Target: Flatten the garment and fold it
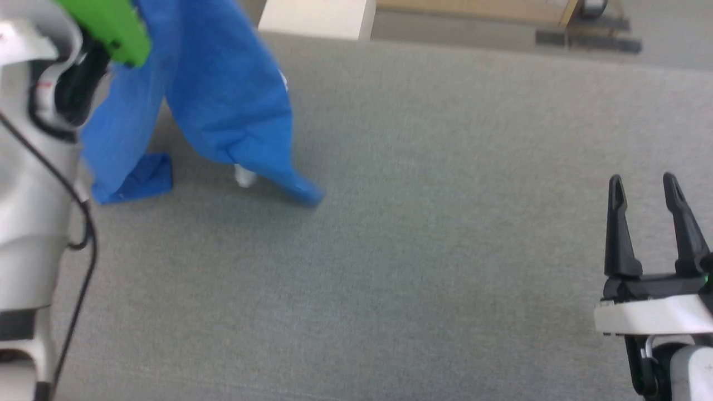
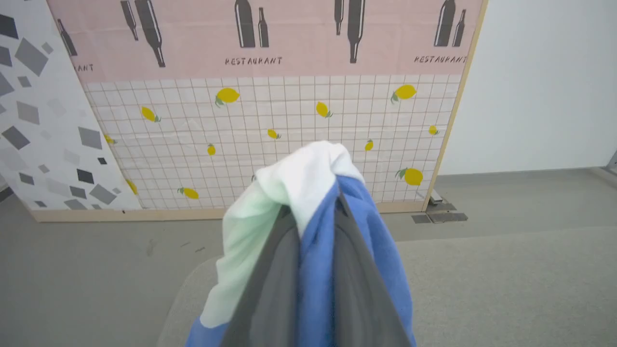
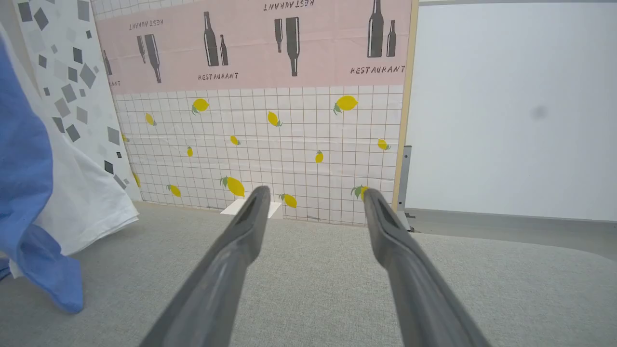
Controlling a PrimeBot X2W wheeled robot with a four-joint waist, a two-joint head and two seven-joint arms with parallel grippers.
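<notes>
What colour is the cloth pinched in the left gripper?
White and blue garment; the left wrist view shows it best.

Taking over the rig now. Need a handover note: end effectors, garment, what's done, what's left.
Left end effector: shut on a bunch of the garment and holding it up. The blue cloth hangs down, its lowest ends reaching the grey surface.
Right end effector: open, empty, apart from the garment.
Done: garment gripped at one point and raised.
Left: lay it out flat, then fold. Neither is done yet.
</notes>
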